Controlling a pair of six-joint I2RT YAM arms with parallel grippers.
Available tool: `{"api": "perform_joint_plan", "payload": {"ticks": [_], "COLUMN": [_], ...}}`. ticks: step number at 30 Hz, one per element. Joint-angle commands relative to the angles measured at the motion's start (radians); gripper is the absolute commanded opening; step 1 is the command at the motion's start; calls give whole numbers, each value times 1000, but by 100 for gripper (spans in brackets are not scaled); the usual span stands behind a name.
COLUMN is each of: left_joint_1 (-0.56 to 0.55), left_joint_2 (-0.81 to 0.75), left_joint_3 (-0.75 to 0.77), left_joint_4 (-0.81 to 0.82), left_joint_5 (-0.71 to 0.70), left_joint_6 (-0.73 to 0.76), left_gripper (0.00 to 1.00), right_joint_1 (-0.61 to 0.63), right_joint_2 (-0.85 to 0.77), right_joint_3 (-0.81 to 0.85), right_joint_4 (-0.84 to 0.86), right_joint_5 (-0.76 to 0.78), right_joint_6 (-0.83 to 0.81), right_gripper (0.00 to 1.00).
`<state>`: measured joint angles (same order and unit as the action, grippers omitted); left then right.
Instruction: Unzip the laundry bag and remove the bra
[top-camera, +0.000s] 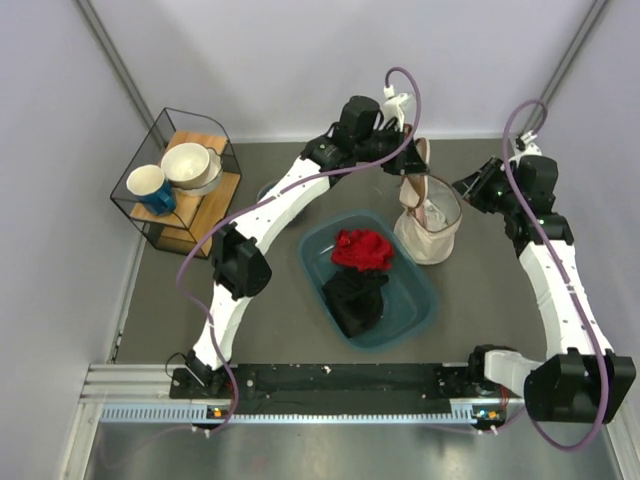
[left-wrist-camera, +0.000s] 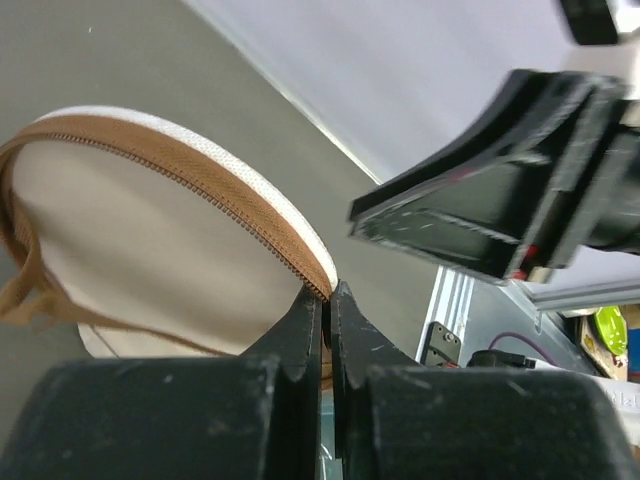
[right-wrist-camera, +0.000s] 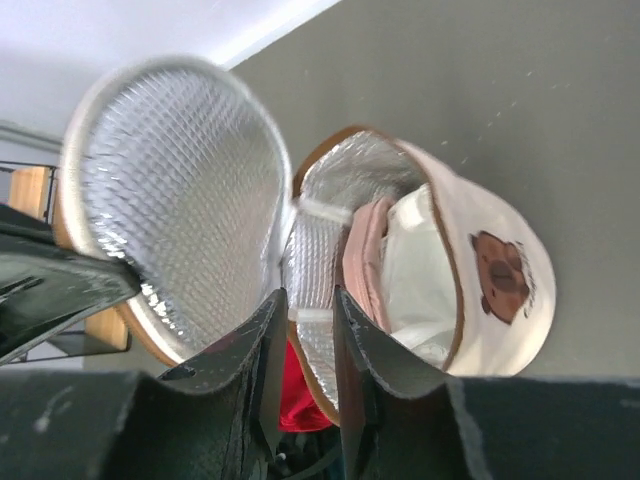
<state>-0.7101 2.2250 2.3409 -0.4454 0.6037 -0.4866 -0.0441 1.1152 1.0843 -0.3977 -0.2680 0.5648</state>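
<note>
Cream fabric laundry bag (top-camera: 428, 240) is pinched open by left gripper (left-wrist-camera: 326, 295); narrow right gripper (right-wrist-camera: 305, 300), hold unclear, should be aimed at pale pink bra (right-wrist-camera: 365, 250).

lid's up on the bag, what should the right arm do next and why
Probably open the right gripper and ease it into the laundry bag toward the bra. The left gripper pinches the lid's zipper rim, holding it up, so the pink cup lies exposed inside; the right fingers sit nearly together, too narrow to take it.
</note>
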Motion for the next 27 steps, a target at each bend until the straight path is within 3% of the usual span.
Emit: {"api": "perform_joint_plan", "payload": {"ticks": [1, 9, 18, 22, 26, 27], "left_joint_1": [-9, -22, -20, -20, -22, -22], "left_joint_2": [-39, -194, -245, -234, -206, -206], "left_joint_3": [34, -312, -390, -388, -367, -368], "left_joint_4": [102, 178, 109, 129, 114, 114], "left_joint_5": [28, -62, -136, -121, -143, -142], "left_joint_6": [55, 132, 232, 220, 207, 206], "left_gripper": [0, 0, 0, 0, 0, 0], "right_joint_1": [4, 64, 75, 95, 127, 139], "right_joint_2": [57, 225, 176, 172, 112, 106], "right_joint_3": [-49, -106, -199, -163, -141, -135], "right_joint_4": [152, 145, 148, 116, 118, 122], "right_joint_5": [-117, -28, 67, 85, 157, 168], "right_joint_6": [59, 63, 69, 35, 29, 27], "right_gripper": [26, 22, 16, 34, 65, 67]}}
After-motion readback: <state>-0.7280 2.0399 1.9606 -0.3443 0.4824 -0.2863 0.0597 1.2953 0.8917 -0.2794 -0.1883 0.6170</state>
